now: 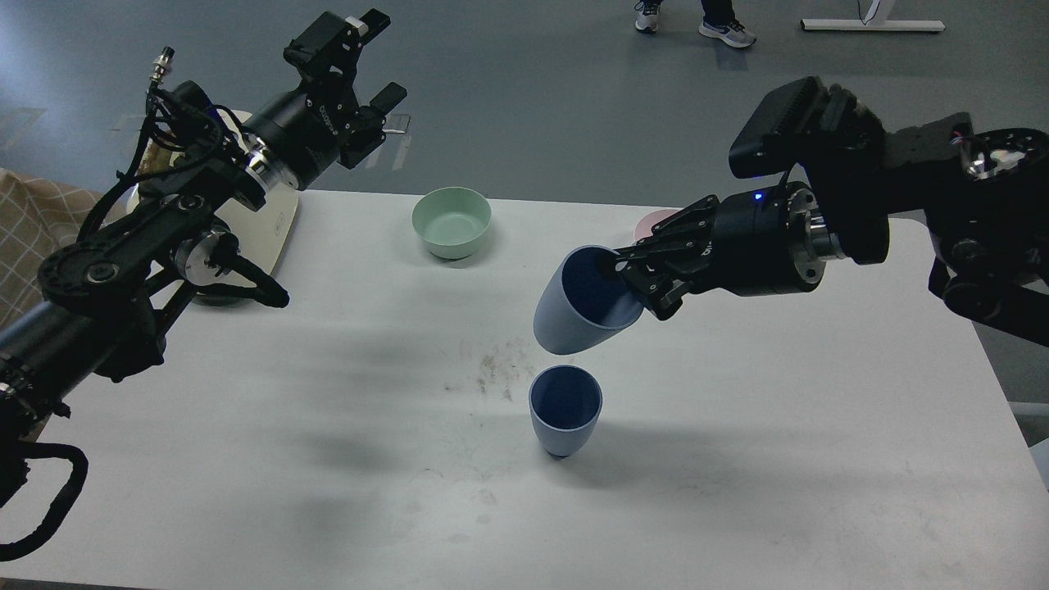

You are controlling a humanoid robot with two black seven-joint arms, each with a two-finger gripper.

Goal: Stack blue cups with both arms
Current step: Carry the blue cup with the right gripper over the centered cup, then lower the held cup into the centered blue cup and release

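Note:
One blue cup point(564, 411) stands upright near the middle of the white table point(287, 459). My right gripper point(638, 283) is shut on the rim of the second blue cup point(578, 301). It holds that cup tilted in the air, just above and behind the standing cup. My left gripper point(369, 53) is open and empty, raised high beyond the table's far left corner.
A mint-green bowl point(451, 221) sits at the table's far middle. A pink bowl point(656, 221) is mostly hidden behind my right arm. A cream board point(270, 229) lies at the far left. A person's feet point(697, 20) stand on the floor beyond.

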